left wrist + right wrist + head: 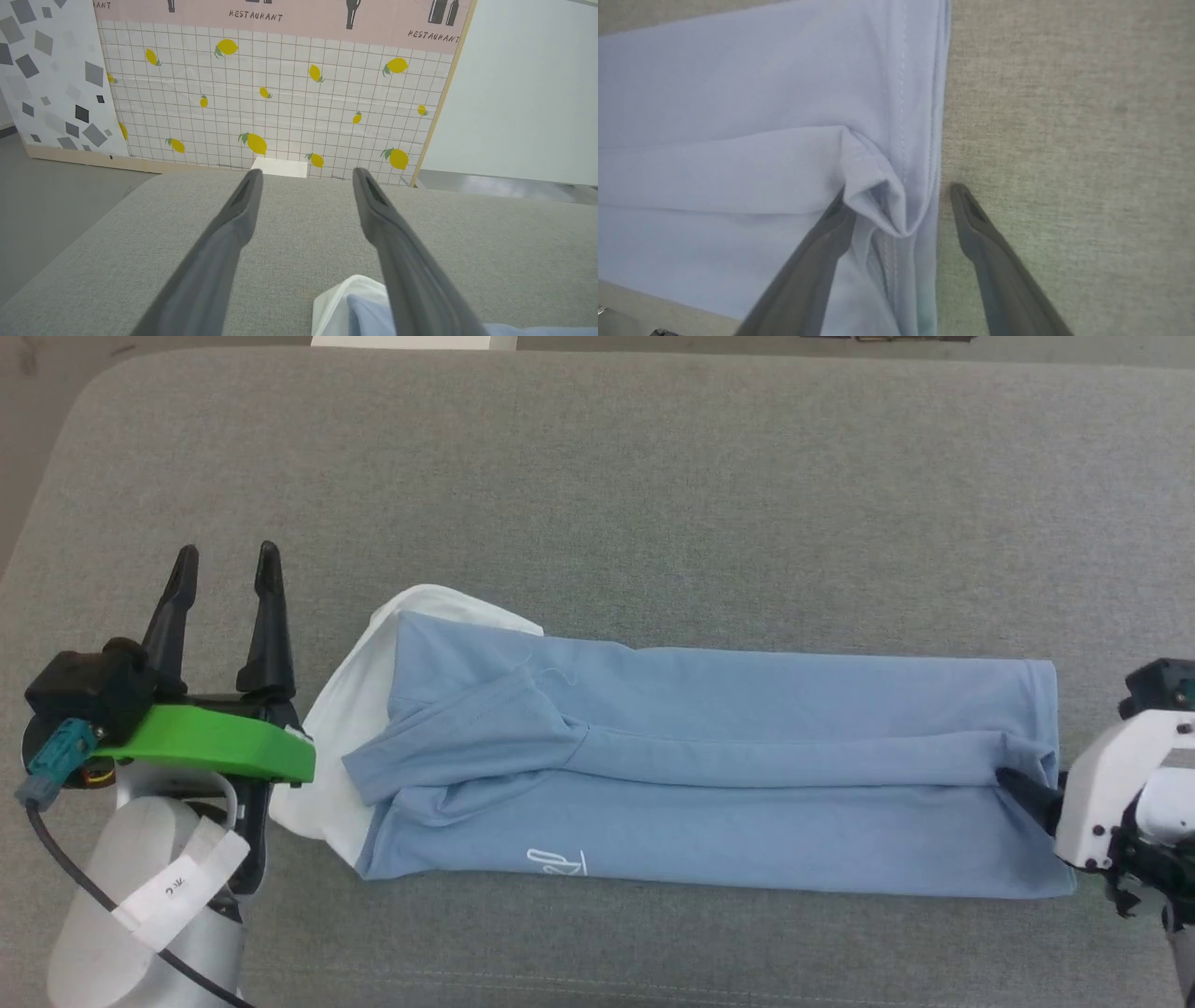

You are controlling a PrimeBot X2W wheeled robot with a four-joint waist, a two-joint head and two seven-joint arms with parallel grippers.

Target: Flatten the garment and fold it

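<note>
The light blue polo shirt (728,784) lies folded into a long strip, white collar at its left end, white logo along the near edge.

Left tool (228,555): fingers spread wide, pointing forward. Right tool (899,193): fingers parted, pointing inward toward robot's left.

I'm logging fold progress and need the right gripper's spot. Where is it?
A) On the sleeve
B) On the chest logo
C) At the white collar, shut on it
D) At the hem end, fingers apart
D: the right gripper stands open at the hem end of the polo shirt, one finger against a cloth fold and the other over the grey cushion.
</note>
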